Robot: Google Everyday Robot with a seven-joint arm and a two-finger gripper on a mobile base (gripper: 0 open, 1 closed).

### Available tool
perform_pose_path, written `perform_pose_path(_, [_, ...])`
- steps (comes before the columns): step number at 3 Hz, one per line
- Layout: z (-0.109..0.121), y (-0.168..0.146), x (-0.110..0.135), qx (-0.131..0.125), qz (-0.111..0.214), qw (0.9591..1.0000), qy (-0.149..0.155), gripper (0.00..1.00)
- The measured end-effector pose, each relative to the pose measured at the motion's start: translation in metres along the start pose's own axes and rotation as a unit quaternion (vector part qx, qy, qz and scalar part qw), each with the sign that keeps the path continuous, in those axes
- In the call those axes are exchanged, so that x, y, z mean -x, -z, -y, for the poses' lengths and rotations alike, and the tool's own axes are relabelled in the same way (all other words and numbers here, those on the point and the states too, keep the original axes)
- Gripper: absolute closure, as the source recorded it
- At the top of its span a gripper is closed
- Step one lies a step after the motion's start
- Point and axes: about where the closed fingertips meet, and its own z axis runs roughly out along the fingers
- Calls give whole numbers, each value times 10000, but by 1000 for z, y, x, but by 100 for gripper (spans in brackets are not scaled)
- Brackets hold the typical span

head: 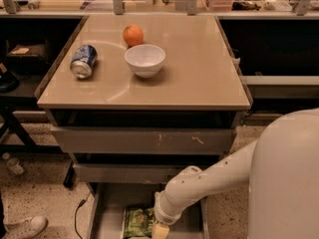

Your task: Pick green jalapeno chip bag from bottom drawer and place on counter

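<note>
The green jalapeno chip bag [139,221] lies flat in the open bottom drawer [107,208], at the bottom edge of the camera view. My white arm reaches down into the drawer from the right. My gripper [160,231] sits at the bag's right edge, mostly cut off by the bottom of the view. The beige counter [199,68] tops the drawer unit above.
On the counter lie a blue can [83,61] on its side, a white bowl [144,59] and an orange [133,35]. Two taller grey drawer fronts [144,141] stand above the open drawer. A cluttered shelf runs behind. A shoe [22,228] shows at bottom left.
</note>
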Motion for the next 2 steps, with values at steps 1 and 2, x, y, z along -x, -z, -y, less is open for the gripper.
perform_pose_path(1, [-1, -16, 3, 110, 205, 9997, 9, 0])
perform_pose_path(2, [15, -58, 6, 128, 423, 9990, -33, 0])
